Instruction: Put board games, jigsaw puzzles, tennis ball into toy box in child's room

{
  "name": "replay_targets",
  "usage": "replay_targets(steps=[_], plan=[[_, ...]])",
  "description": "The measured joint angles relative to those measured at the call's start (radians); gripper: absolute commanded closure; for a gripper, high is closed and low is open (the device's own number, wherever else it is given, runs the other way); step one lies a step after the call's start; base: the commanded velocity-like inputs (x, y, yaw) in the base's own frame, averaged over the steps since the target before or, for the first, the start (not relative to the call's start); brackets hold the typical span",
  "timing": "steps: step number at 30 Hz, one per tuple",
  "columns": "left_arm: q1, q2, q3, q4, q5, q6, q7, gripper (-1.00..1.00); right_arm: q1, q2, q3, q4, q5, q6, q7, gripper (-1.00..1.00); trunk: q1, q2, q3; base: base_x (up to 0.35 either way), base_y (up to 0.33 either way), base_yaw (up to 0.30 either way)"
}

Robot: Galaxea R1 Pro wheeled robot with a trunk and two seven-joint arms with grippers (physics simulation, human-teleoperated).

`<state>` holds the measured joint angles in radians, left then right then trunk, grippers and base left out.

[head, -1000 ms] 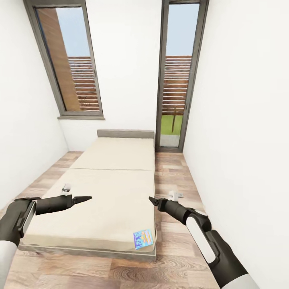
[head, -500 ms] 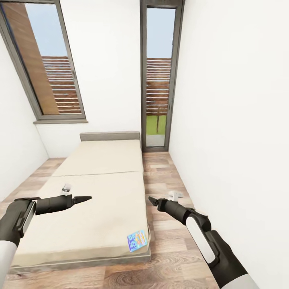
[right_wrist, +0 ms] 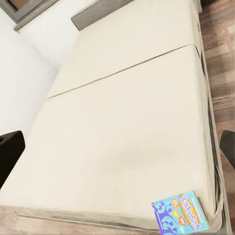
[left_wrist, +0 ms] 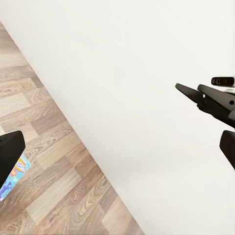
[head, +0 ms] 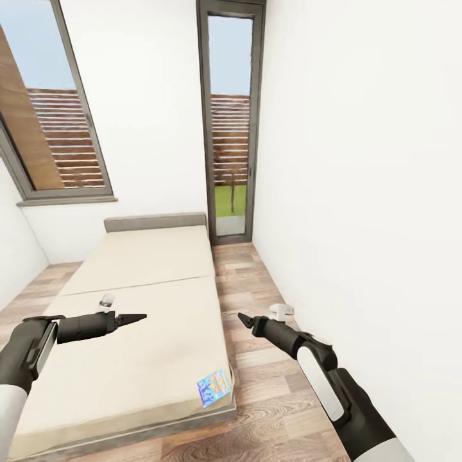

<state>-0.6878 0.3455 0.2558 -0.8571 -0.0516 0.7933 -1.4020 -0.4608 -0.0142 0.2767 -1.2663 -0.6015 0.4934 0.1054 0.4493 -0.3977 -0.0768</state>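
Observation:
A board game with a blue, colourful cover lies flat at the near right corner of the beige bed. The right wrist view shows the same board game at the mattress corner. My left gripper hovers over the near half of the mattress, open and holding nothing. My right gripper hangs over the floor just right of the bed, also open and holding nothing. The game lies below and between the two grippers, apart from both.
A strip of wooden floor runs between the bed and the white wall on the right. A tall glass door stands at the far end. A large window is at the back left.
The whole picture has shifted left, so the camera has turned right: bed, window and door sit further left. Both arms hold the same pose in the view.

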Motion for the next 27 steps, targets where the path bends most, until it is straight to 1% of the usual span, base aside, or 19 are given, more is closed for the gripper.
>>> replay_targets(steps=[4, 9, 12, 27], plan=[[0.000, 0.000, 0.000, 0.000, 0.000, 0.000, 0.000, -1.00, 0.000, 0.001, 0.000, 0.000, 0.001, -0.001, 0.000, -1.00, 0.000, 0.000, 0.000, 0.000, -0.031, -0.023], [0.000, 0.000, 0.000, 0.000, 0.000, 0.000, -0.001, -1.00, 0.000, 0.003, 0.000, 0.000, 0.002, 0.000, -0.001, -1.00, 0.000, 0.000, 0.000, 0.000, -0.187, -0.006], [0.000, 0.000, 0.000, 0.000, -0.001, 0.000, 0.000, -1.00, 0.000, 0.006, 0.000, 0.000, 0.002, 0.000, -0.001, -1.00, 0.000, 0.000, 0.000, 0.000, -0.087, -0.002], [0.000, 0.000, 0.000, 0.000, 0.000, 0.000, -0.001, -1.00, 0.000, 0.009, 0.003, 0.000, 0.004, -0.002, -0.002, -1.00, 0.000, 0.000, 0.000, 0.000, -0.011, 0.008]])
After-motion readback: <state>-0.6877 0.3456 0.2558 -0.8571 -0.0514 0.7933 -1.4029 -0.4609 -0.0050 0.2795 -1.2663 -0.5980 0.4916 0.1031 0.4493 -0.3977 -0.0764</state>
